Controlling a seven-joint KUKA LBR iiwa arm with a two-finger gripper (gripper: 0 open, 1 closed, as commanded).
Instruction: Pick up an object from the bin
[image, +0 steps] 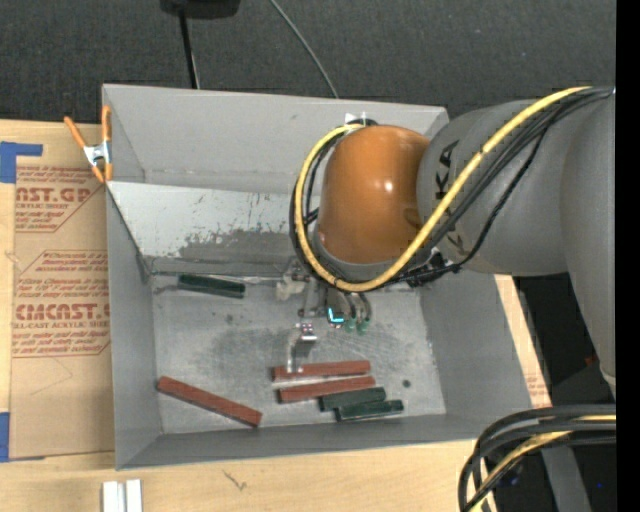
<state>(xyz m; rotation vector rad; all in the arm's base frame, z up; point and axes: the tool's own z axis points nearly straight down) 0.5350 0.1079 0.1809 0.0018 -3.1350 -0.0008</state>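
Hovering with the gripper (299, 352) just above the upper red-brown bar (335, 371) near the bin (215, 330) front (open or closed: cannot tell), nothing lifted yet, grasping and raising left.

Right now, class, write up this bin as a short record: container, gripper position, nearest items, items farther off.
container: grey metal bin
gripper: gripper mid-floor, by the left end of the upper red-brown bar; contact unclear
nearest: lower red-brown bar; dark green bar pair beside it
farther off: slanted red-brown bar front left; lone dark green bar back left
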